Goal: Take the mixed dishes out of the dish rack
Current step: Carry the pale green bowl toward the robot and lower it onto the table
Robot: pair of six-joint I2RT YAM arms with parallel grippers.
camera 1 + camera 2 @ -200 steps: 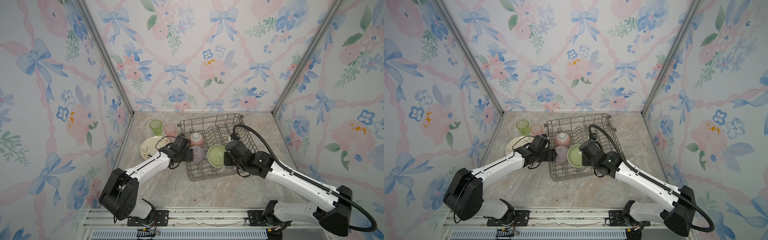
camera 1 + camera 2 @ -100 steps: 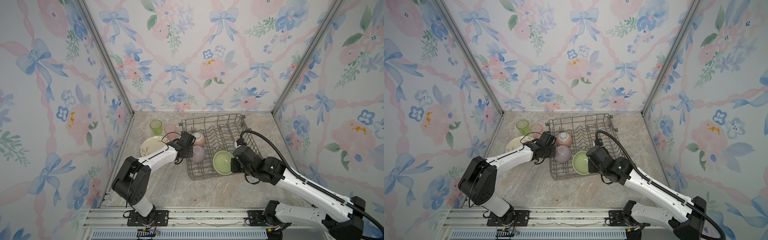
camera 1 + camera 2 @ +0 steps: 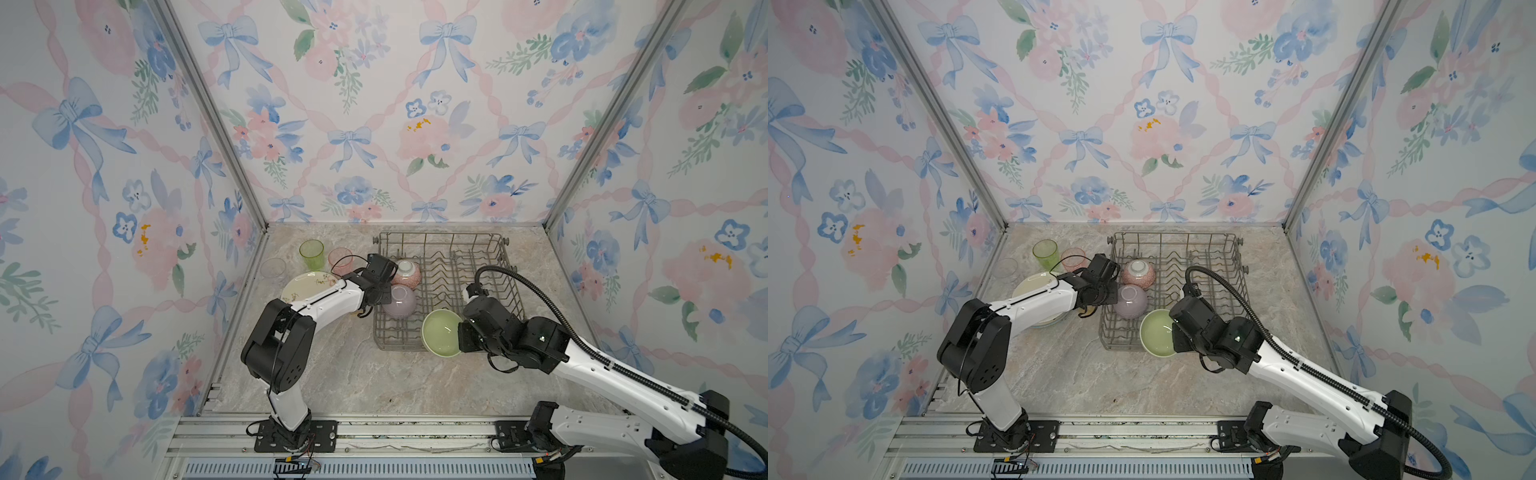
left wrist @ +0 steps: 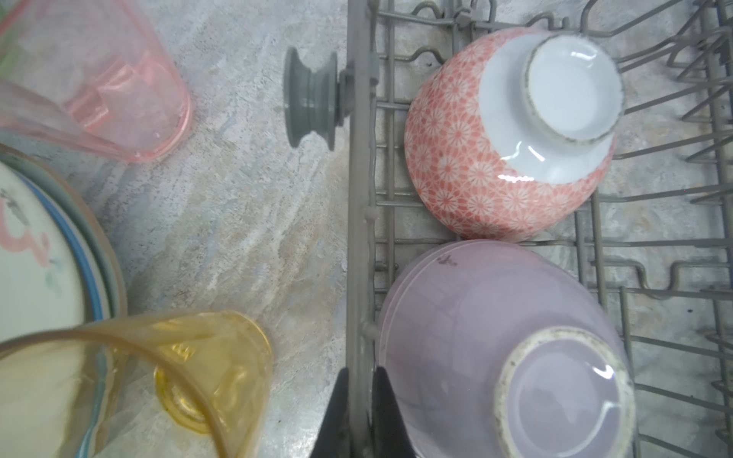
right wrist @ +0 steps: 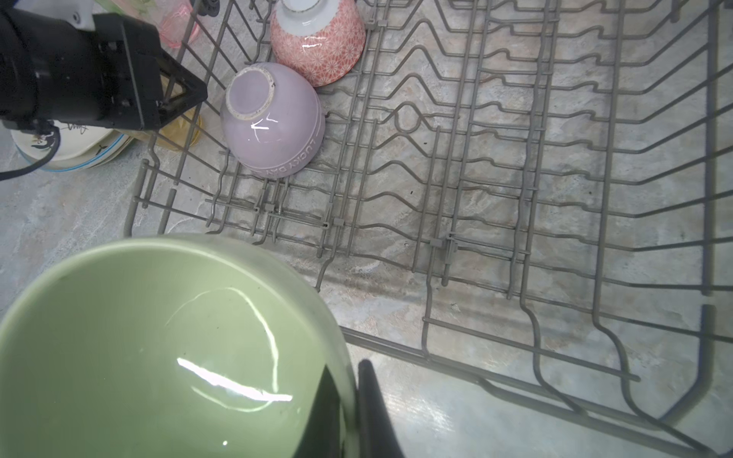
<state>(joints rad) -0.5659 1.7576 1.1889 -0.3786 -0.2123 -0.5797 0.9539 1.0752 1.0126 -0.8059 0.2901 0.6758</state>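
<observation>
Item: green bowl (image 3: 442, 338), rim pinched by right pincer (image 5: 344, 366), tilted over the rack's (image 3: 490, 257) near edge. 
Left pincer (image 4: 361, 370) is pressed onto the rack's side wire, likely bracing it. 
Lilac bowl (image 3: 400, 300) and pink bowl (image 3: 406, 272) sit upturned inside. 
Handling: lift clear of the wires, then set down gently on bare bench (image 3: 374, 382).

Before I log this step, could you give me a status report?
Left jaws shut on dish rack wall. Right jaws shut on green bowl rim, at rack's near edge. Lilac bowl, pink patterned bowl inverted in rack. Path clear.

Only legible txt: "LUCKY DAY" embossed nr rim of lilac bowl (image 5: 273, 123).
</observation>
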